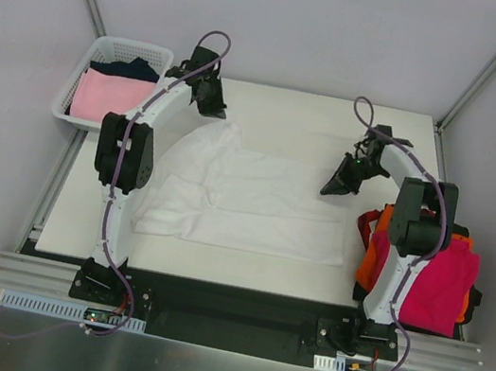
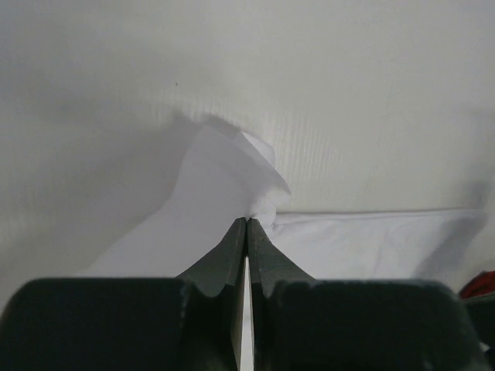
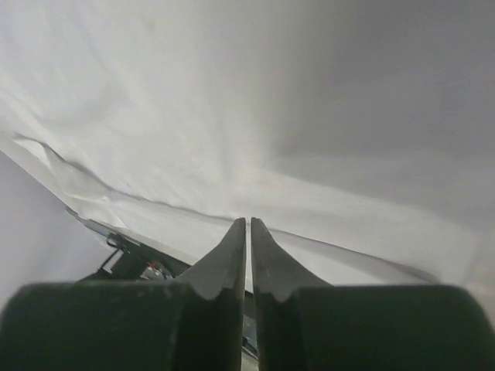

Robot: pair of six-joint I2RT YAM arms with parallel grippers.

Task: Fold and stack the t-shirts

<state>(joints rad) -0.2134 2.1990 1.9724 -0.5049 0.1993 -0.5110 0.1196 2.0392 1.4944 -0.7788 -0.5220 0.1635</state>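
Note:
A white t-shirt (image 1: 253, 210) lies spread across the middle of the table, partly folded, with its upper left part pulled up toward the back. My left gripper (image 1: 217, 109) is over that raised corner. In the left wrist view the left gripper (image 2: 247, 220) is shut, with a puckered bit of the white t-shirt (image 2: 224, 178) pinched at its tips. My right gripper (image 1: 332, 189) points down at the shirt's upper right edge. In the right wrist view the right gripper (image 3: 248, 221) has its jaws together over the white t-shirt (image 3: 232, 139), and no cloth shows between them.
A white lattice basket (image 1: 109, 48) at the back left holds a pale pink shirt (image 1: 105, 95) and a navy one (image 1: 132, 67). At the table's right edge, beside the right arm, a magenta-red shirt (image 1: 447, 283) lies on an orange one (image 1: 371, 260).

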